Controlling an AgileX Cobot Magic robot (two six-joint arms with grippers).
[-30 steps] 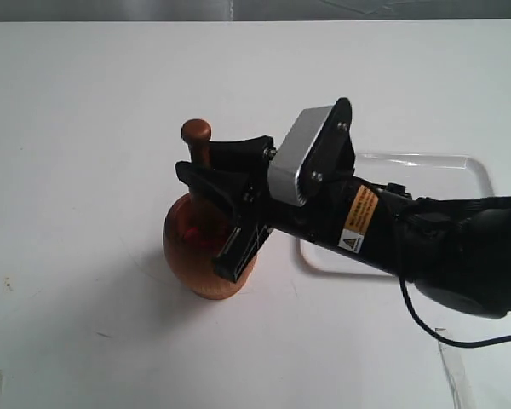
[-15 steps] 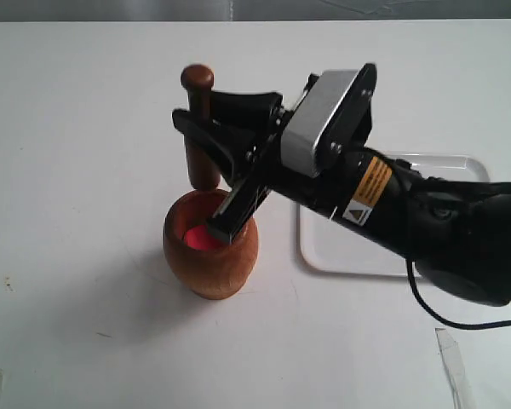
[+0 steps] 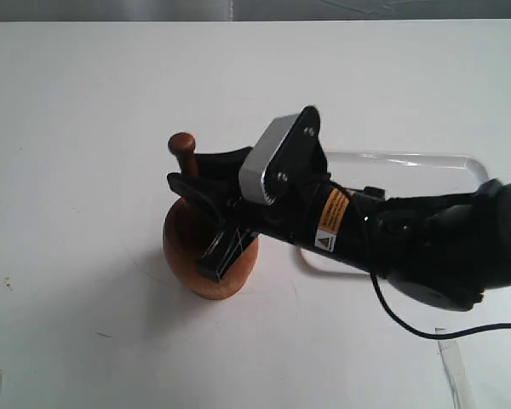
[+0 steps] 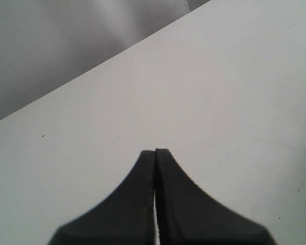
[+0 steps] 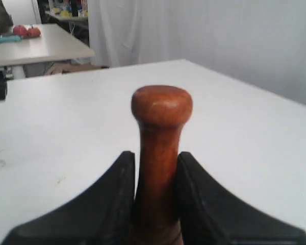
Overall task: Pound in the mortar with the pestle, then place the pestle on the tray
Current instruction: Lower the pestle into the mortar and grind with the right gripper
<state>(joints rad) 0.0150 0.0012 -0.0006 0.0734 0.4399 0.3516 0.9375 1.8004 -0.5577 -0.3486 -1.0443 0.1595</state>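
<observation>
Your right gripper [image 5: 157, 155] is pinching the pestle [image 3: 183, 145] on the shaft just under its round knob, one black finger on each side, and the right wrist view shows no gap between the fingers and the wood. The pestle stands close to upright with its long axis running straight down into the mortar [image 3: 187, 251]. Its thick end is hidden below the mortar's rim, so you cannot tell whether it touches the bottom or what is inside. The mortar sits upright on the white table [image 3: 85, 102], with the gripper low over its mouth. This looks like the bottom of a pounding stroke, so judge the pounding as under way and the placing as not yet done. The tray [image 3: 409, 170] lies flat just beside the mortar, on the side the right arm reaches in from, and that arm covers much of it. To get there, lift the pestle along its own axis until it clears the rim, then carry it sideways. Your left gripper [image 4: 155, 153] is pressed together on nothing, over bare table, away from the mortar
</observation>
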